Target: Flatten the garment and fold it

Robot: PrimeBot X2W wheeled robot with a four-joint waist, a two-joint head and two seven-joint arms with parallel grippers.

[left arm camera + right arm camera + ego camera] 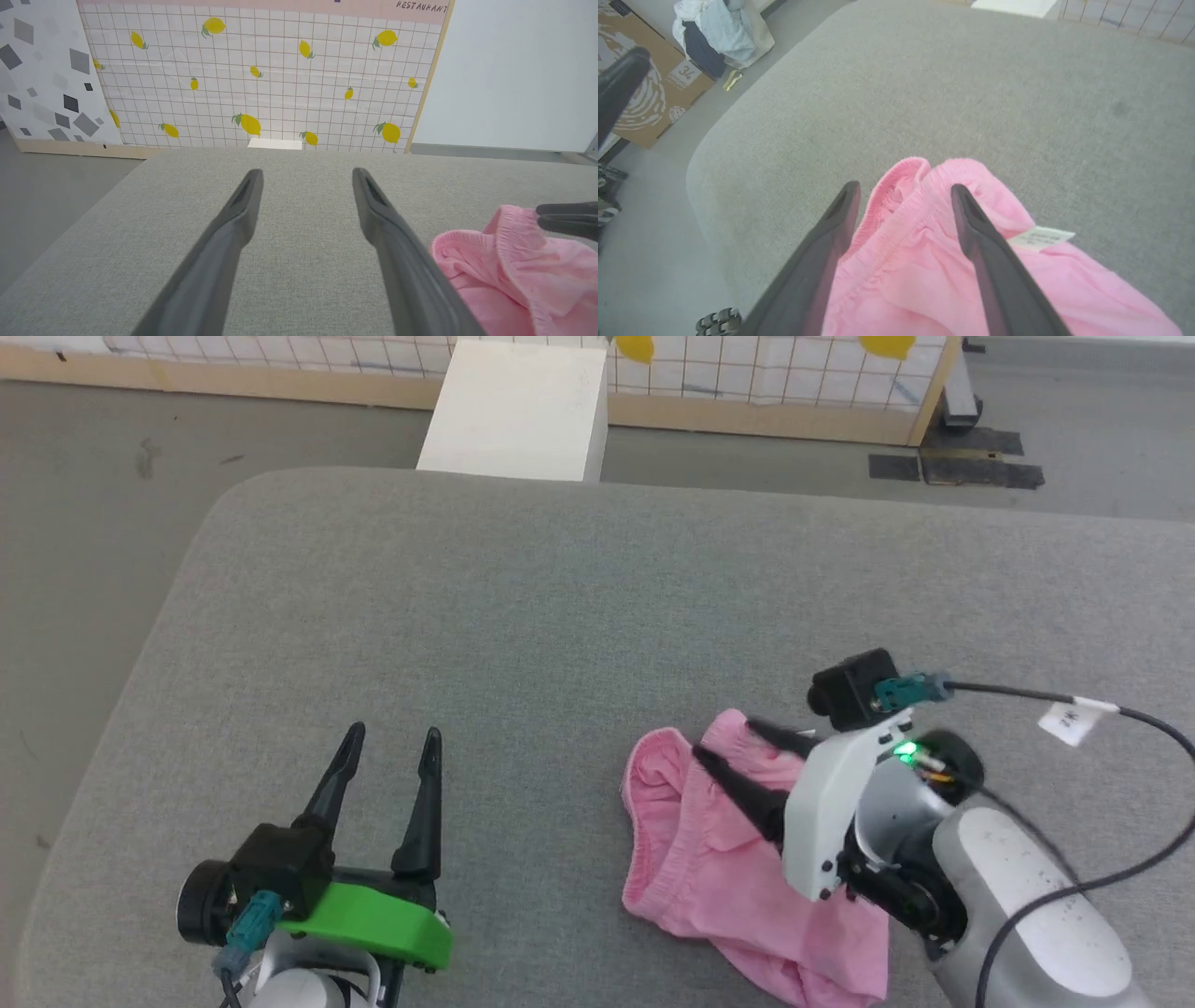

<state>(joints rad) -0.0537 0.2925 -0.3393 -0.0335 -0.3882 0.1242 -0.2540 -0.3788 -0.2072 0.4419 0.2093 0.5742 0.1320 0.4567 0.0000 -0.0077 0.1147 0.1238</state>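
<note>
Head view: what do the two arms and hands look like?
Left hand: long tapered black fingers, bright green bracket, teal plug, white forearm. Right hand: same fingers, white bracket, green light, black camera with teal plug, black cable bearing a white tag, silver-white forearm.

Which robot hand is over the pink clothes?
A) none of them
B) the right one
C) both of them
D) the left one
B: the right gripper holds its open fingers over the waistband of the pink garment, while the left gripper sits apart over the bare grey cushion.
</note>
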